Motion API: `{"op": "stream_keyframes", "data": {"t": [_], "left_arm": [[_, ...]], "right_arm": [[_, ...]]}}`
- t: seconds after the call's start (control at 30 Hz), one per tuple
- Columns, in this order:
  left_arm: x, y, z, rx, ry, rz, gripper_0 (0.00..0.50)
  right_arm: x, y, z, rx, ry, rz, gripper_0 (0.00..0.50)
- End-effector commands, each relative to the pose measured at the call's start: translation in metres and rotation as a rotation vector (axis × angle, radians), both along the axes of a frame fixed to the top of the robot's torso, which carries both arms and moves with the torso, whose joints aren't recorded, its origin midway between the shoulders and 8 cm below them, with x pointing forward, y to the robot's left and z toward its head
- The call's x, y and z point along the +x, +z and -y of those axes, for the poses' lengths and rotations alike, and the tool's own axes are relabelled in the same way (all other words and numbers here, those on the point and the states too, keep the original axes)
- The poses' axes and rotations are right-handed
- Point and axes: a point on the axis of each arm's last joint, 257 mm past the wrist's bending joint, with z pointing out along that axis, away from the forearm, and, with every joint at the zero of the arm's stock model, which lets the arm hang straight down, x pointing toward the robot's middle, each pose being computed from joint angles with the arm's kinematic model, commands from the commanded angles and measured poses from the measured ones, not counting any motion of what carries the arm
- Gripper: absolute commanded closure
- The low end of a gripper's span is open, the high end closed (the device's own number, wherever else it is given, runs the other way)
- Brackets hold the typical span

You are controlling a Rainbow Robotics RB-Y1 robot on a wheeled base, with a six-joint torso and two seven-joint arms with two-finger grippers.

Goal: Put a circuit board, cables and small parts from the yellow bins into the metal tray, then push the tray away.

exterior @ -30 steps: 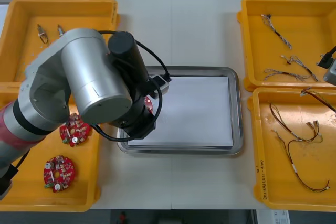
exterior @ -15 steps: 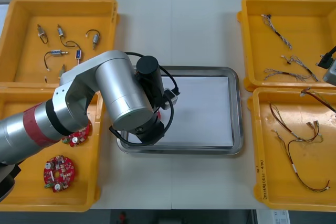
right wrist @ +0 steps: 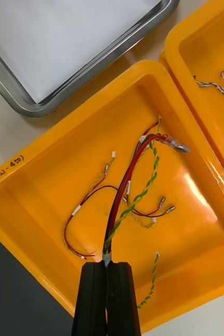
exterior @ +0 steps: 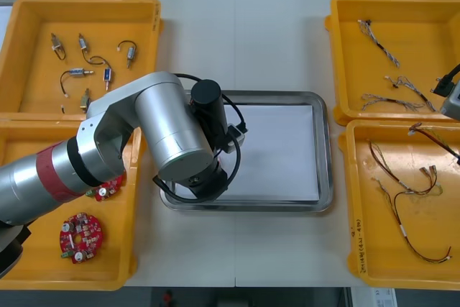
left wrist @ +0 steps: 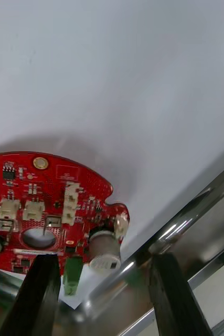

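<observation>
Left gripper (left wrist: 104, 261): fingers spread and released, over the lower left corner of the metal tray (exterior: 325, 150), centre of the front view. A round red circuit board (left wrist: 54, 210) lies flat on the tray's white liner (exterior: 280, 149). Its near edge sits between the fingers, and the right-hand finger (left wrist: 169, 294) stands clear of it. The tray's shiny rim (left wrist: 195, 226) runs just beside the board.

Right gripper (right wrist: 107, 265): at the right edge of the front view, fingers clenched on a red cable with a green and yellow twisted wire (right wrist: 138, 194). The cable hangs over the lower right yellow bin (exterior: 374, 253), where further red cables (exterior: 402, 185) lie loose.

Lower left bin (exterior: 43, 271): one more board (exterior: 80, 234) in plain view. Upper left bin (exterior: 29, 41): small metal parts (exterior: 79, 73) scattered.
</observation>
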Motion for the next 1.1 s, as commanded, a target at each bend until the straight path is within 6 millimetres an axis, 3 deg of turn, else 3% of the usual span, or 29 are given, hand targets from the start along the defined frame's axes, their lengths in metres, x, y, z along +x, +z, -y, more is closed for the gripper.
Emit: {"op": "stream_keyframes", "data": {"t": [0.03,0.33,0.63,0.73,0.9,1.1], "left_arm": [[0.001,0.016,0.026,-0.073,0.074,0.017,0.0],[0.015,0.049,0.027,-0.127,0.127,0.067,0.0],[0.03,0.109,-0.011,-0.142,0.247,0.118,0.0],[0.031,0.127,-0.031,-0.133,0.287,0.129,0.0],[0.051,0.166,-0.053,-0.218,0.359,0.188,0.0],[0.071,0.19,-0.095,-0.247,0.471,0.229,0.0]], "right_arm": [[0.001,0.009,0.003,-0.058,0.049,0.02,0.5],[0.002,0.011,0.004,-0.063,0.048,0.027,0.5],[0.003,0.015,0.0,-0.07,0.07,0.043,0.5],[0.0,0.015,-0.015,-0.077,0.128,0.043,0.5],[0.002,0.022,-0.045,-0.101,0.241,0.059,0.5],[0.007,0.023,-0.079,-0.143,0.365,0.06,0.5]]}}
